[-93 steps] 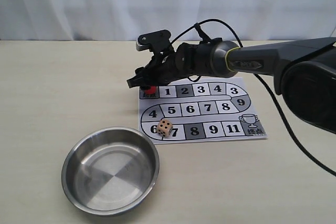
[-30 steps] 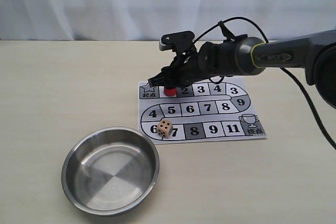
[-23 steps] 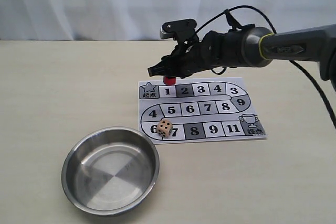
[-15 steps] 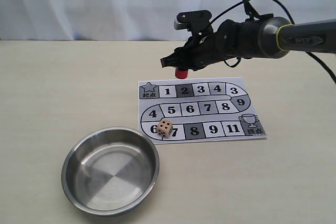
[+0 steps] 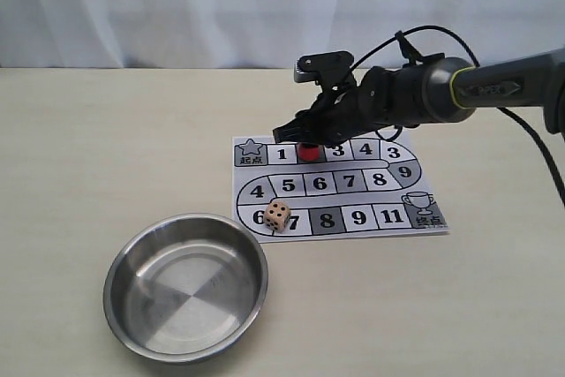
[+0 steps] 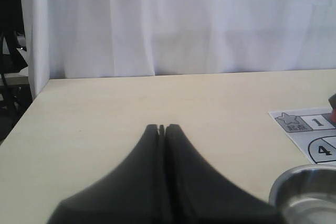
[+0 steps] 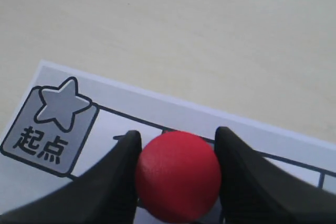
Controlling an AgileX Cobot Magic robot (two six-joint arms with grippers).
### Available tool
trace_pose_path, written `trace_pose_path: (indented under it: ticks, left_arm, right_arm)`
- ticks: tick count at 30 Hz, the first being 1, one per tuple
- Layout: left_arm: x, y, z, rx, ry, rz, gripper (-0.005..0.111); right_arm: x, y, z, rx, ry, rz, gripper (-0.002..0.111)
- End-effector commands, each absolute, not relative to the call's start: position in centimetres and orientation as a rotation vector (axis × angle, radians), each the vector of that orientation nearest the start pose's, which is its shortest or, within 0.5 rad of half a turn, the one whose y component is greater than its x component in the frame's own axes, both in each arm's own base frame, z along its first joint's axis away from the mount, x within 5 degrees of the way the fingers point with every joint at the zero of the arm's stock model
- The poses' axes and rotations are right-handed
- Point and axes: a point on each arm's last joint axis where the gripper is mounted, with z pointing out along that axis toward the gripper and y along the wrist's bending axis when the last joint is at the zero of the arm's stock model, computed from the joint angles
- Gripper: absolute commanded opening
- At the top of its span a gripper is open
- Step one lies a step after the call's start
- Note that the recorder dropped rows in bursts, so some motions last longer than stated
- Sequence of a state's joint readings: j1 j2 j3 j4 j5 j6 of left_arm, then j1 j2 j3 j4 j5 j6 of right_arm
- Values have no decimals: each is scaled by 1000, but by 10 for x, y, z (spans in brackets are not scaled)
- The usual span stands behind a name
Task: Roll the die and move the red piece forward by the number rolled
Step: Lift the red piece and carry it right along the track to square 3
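Note:
The red piece [image 5: 308,151] [image 7: 177,176] is gripped between the two black fingers of my right gripper [image 5: 305,141] [image 7: 177,170], low over the grey square marked 2 on the paper board [image 5: 339,184]. Whether it touches the paper I cannot tell. The cream die [image 5: 277,214] rests on the board's lower row between squares 6 and 7, with four pips up. My left gripper [image 6: 162,128] is shut and empty, hovering over bare table, outside the exterior view.
A round steel bowl [image 5: 185,285] [image 6: 302,184] sits in front of the board at the lower left. The star start square [image 5: 251,153] [image 7: 52,129] is at the board's upper left. A white curtain hangs behind the table.
My right gripper lifted the red piece off the start end, carried it right and up, then came back down over square 2. The die and the bowl stayed put.

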State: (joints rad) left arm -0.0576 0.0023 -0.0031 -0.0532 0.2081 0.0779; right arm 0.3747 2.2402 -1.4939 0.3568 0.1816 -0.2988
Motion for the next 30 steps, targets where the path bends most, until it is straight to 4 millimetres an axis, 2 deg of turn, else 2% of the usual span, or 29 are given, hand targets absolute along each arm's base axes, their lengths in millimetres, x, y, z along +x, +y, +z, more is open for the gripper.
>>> trace_pose_path:
  ticks: [1, 7, 14, 20, 26, 30]
  left_arm:
    - [56, -4, 195, 78, 1679, -35, 0]
    - [56, -4, 195, 78, 1679, -35, 0]
    - [56, -4, 195, 78, 1679, -35, 0]
    - [56, -4, 195, 78, 1679, -35, 0]
    - [56, -4, 195, 78, 1679, -35, 0]
    - [56, -4, 195, 78, 1679, -35, 0]
  right_arm:
    - [445, 172, 141, -388, 2331, 273, 4]
    - [449, 153, 161, -349, 2322, 264, 4]
    - [450, 138, 159, -337, 2371, 251, 4]
    - [450, 140, 147, -349, 2391, 249, 4]
    - [445, 143, 112, -425, 2470, 221, 4]
    - [445, 142, 112, -419, 2457, 216, 4]
